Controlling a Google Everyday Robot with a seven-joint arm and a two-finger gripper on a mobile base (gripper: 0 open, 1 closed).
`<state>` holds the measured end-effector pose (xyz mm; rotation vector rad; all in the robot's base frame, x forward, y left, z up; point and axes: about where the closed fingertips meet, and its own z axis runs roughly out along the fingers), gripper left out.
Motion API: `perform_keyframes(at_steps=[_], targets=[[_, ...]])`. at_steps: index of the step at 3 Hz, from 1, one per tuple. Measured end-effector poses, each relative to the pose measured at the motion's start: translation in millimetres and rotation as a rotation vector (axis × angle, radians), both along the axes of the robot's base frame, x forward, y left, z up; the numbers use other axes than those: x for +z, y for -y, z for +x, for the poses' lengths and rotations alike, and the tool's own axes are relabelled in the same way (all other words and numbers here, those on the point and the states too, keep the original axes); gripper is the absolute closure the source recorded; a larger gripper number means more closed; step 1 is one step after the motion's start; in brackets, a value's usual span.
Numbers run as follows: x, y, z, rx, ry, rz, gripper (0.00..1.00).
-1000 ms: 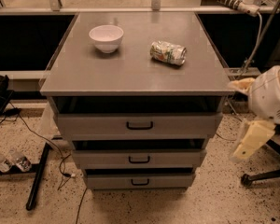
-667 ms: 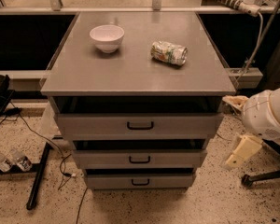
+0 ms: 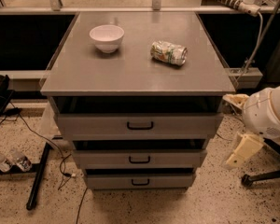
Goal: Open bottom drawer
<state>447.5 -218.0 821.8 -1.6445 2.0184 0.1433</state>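
Observation:
The bottom drawer (image 3: 140, 180) is the lowest, shallowest grey front of the three-drawer cabinet, with a small black bracket handle (image 3: 140, 182). A thin dark gap shows above its front. My gripper (image 3: 227, 130) is to the right of the cabinet, level with the upper two drawers and apart from them. Its cream fingers (image 3: 242, 149) are spread apart and hold nothing. It is well right of and above the bottom drawer's handle.
The middle drawer (image 3: 139, 158) and top drawer (image 3: 139, 124) stand slightly out. A white bowl (image 3: 107, 37) and a crushed can (image 3: 168, 52) sit on the cabinet top. A black pole (image 3: 37, 178), cables and bottles (image 3: 9, 160) lie on the floor at left. A chair base (image 3: 263, 176) stands at right.
My arm and gripper have dropped lower beside the cabinet's right side. The drawers, bowl and can have not moved.

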Motion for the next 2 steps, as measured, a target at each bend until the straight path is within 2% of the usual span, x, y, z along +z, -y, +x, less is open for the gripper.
perform_keyframes(at_steps=[1,2], targets=[[-52.7,-15.6,1.4,-0.001,-0.021,0.038,0.00],[-122.2,-26.2,6.7,-0.037,-0.046,0.079,0.00]])
